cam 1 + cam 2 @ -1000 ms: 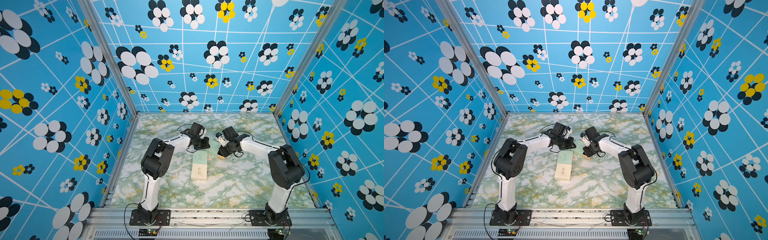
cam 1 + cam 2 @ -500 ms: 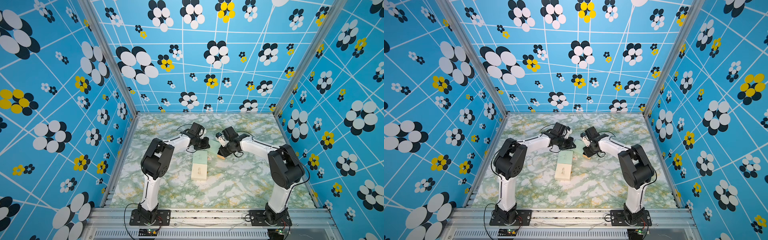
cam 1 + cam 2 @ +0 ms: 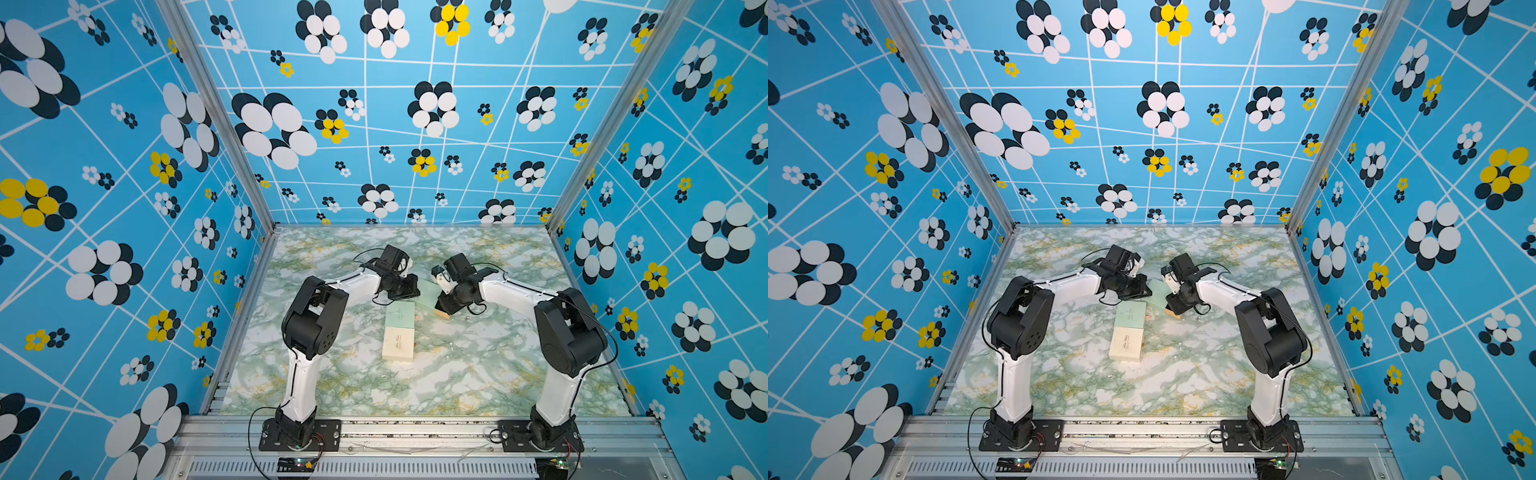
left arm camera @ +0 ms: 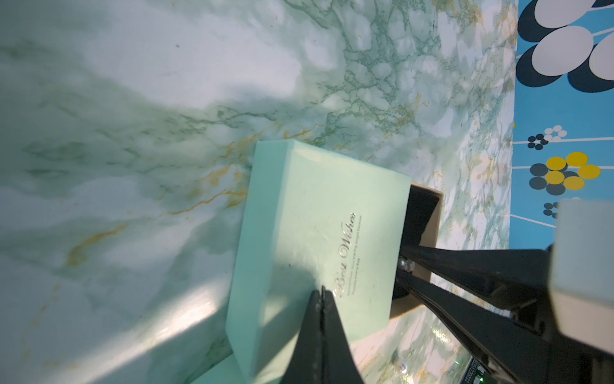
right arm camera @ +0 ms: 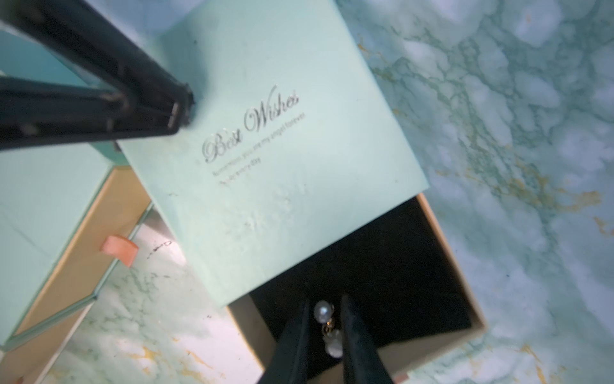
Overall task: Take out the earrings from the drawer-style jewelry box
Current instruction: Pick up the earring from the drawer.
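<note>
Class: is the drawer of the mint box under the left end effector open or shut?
Open: the drawer sticks out of the mint sleeve, baring black lining and an earring.

Green-veined marble tabletop. On it: mint drawer box, drawer out; second mint box against cream box; tiny shiny bit, maybe bead.

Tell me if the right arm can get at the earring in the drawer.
Likely yes: the drawer is pulled out past the mint sleeve, the earring is uncovered, and the right gripper straddles it with open jaws. The left gripper, on the sleeve, is clear.
</note>
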Controlling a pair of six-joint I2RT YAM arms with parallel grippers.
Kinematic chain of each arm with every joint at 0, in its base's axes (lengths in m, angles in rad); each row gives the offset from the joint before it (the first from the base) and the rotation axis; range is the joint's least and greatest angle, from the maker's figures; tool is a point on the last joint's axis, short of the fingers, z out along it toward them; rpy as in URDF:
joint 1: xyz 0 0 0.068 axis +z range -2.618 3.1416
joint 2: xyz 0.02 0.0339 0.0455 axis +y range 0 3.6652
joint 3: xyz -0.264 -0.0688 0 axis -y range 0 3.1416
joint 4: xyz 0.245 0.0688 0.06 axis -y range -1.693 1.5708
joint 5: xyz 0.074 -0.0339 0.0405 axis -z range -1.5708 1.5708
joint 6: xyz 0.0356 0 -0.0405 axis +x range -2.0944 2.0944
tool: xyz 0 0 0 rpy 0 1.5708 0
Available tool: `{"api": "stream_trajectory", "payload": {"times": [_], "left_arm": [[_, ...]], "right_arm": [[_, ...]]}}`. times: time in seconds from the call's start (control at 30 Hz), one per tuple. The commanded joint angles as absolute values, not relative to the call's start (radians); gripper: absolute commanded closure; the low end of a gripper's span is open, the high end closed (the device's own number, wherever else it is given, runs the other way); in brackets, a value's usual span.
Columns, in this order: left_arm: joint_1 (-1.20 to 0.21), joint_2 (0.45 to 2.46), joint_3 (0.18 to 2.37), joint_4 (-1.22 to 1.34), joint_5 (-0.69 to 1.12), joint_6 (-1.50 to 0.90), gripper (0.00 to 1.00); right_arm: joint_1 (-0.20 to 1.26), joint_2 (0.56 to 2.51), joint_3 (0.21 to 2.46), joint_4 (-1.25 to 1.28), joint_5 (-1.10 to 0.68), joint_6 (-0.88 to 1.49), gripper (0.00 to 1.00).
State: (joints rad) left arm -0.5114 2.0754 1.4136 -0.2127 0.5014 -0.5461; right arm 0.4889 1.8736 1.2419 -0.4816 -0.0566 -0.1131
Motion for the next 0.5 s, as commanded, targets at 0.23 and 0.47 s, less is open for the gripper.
{"api": "stream_trajectory", "payload": {"times": [0.23,0.47], "left_arm": [[-0.499,2.066,1.385,-0.286,0.465,-0.529,1.00],[-0.499,2.066,1.382,-0.287,0.465,-0.528,1.00]], "right_arm": [[0.497,1.893,1.267,-0.509,-0.050,-0.107,0.91],[0.497,1.885,1.266,-0.496,-0.057,-0.097,0.98]]}}
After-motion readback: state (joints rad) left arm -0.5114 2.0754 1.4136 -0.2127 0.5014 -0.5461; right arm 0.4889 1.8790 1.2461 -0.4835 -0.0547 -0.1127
